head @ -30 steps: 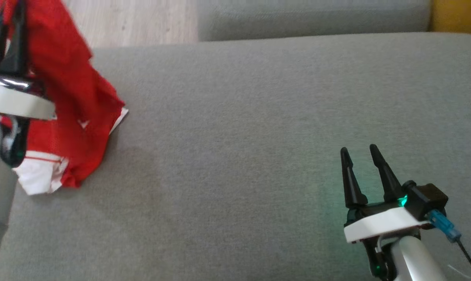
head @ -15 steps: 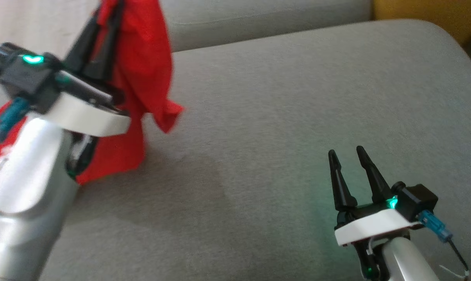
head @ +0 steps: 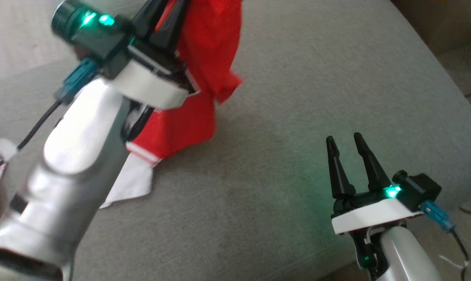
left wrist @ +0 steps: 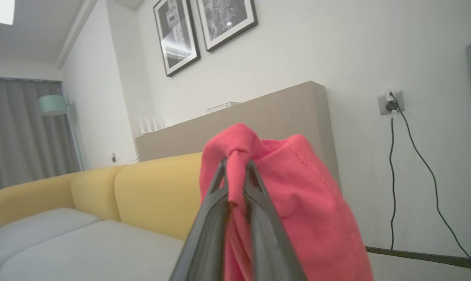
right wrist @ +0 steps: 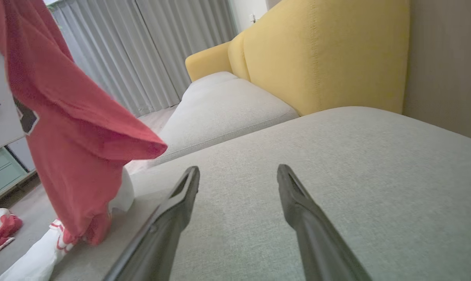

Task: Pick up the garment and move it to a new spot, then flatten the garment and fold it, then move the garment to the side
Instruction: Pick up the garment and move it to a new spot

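- Left tool (left wrist: 236, 166): pinched nearly closed on a bunched fold of the red mesh garment with white hem (head: 208, 50).
- Garment is hung at far left, with its white hem trailing on the grey fabric sofa seat (head: 317, 70).
- Right tool (head: 343, 137): spread wide, nothing held, near right above the seat.
- Step judged: carrying to a new spot. Hem best lifted clear of drag, and the cloth lowered mid-seat before it is released.

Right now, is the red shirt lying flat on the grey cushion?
No, the red shirt hangs bunched from the left gripper, which is shut on a fold of it, with its lower end on the cushion.
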{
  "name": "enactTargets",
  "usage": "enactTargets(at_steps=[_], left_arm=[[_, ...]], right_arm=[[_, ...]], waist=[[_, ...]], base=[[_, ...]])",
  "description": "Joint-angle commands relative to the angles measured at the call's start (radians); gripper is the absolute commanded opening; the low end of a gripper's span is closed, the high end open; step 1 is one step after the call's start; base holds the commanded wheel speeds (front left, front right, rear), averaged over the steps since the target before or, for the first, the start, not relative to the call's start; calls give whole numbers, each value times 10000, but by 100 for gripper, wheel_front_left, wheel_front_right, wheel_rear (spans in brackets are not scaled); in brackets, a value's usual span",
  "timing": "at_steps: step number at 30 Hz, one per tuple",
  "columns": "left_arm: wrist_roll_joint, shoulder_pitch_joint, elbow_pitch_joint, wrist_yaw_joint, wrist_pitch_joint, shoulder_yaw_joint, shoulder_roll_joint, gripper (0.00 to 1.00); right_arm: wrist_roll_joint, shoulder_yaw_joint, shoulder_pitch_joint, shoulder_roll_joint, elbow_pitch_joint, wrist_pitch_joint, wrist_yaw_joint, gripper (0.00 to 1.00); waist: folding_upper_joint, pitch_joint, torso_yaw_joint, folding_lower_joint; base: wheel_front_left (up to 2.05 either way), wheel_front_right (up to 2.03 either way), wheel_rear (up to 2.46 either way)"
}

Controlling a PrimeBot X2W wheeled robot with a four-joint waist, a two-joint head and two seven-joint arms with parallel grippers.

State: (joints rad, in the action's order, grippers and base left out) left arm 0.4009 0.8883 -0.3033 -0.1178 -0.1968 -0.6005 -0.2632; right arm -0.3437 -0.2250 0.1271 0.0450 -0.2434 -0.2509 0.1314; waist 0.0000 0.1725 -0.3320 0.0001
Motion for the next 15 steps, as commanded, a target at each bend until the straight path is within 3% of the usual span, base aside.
enactTargets(at_steps=[1,7,15], left_arm=[[-185,811,-6,-46,-133,204,-118,100],[-208,1240,-1186,-81,-299,-72,-28,100],[85,294,-1748,113,-595,491,-591,100]], right_arm=[[-70,-235,326,52,357,-109,-7,100],[-95,-66,334,52,388,-109,-7,100],[252,399,241,52,344,-109,-7,100]], waist=[[0,233,-241,-1],[0,265,19,-1],[0,-153,1339,-1]], base=[[0,0,0],[0,0,0],[0,0,0]])
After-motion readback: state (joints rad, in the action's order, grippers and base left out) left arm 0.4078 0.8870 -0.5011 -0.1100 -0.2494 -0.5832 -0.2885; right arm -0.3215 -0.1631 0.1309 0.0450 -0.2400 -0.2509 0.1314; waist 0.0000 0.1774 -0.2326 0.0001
